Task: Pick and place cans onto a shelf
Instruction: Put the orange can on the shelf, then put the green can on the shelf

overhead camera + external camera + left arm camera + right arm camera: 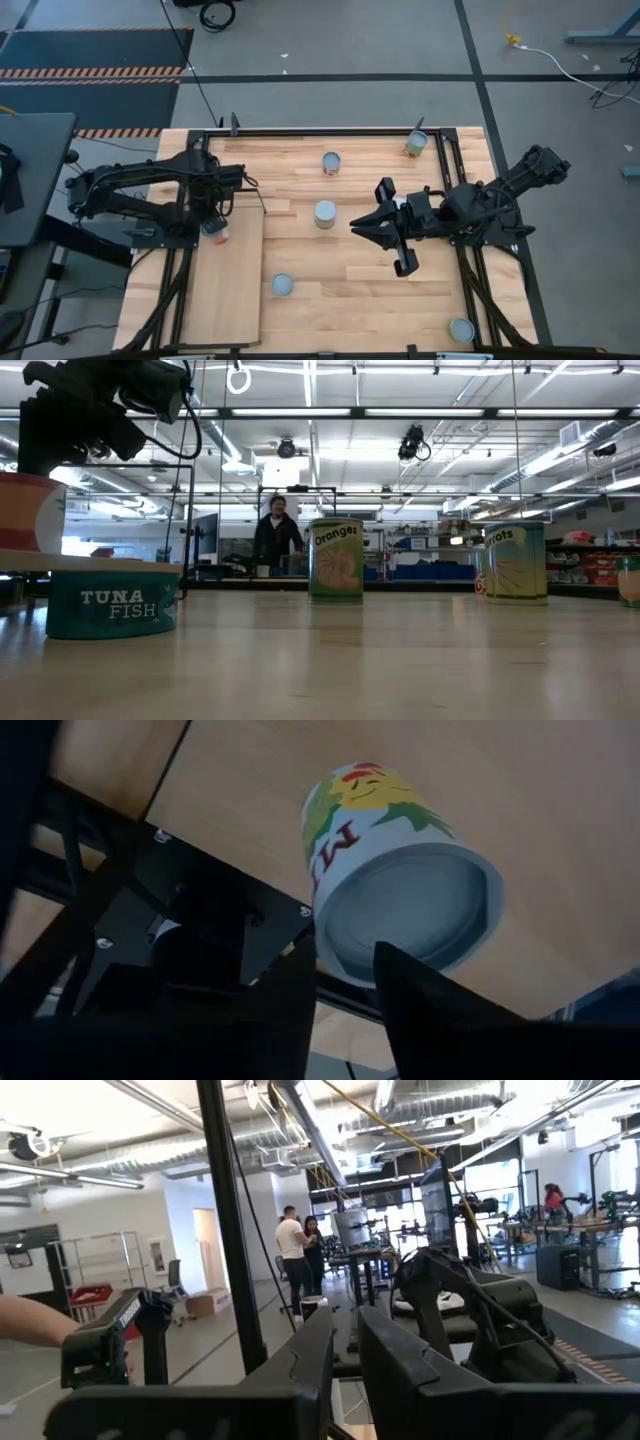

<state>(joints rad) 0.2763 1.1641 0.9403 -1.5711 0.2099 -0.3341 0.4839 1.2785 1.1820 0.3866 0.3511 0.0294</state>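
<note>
The left gripper (218, 228) hangs over the far end of the shelf (228, 300), the pale plywood board lying along the left side of the table (350, 290). Its jaws are opening over a can with a red, green and white label (400, 880), which the left wrist view shows tilted beyond the dark fingers (440, 1010), its grey lid facing the camera and the board just behind it. From above, only a reddish bit of this can (217, 233) shows under the gripper.

The right gripper (385, 240) waits above the middle-right of the table, pointing left, its jaws nearly closed and holding nothing.

Other cans stand loose on the planks: one in the middle of the table (325, 214), one farther off near the far edge (331, 163), a green-labelled one at the far right corner (417, 144), one on the near side just right of the shelf (283, 286), and one at the near right corner (461, 330). In the low view a flat tuna tin (112, 604) sits on the left, an oranges can (335, 561) near the centre and a carrots can (515, 563) to the right

A person (277, 538) stands in the room behind the table
</note>
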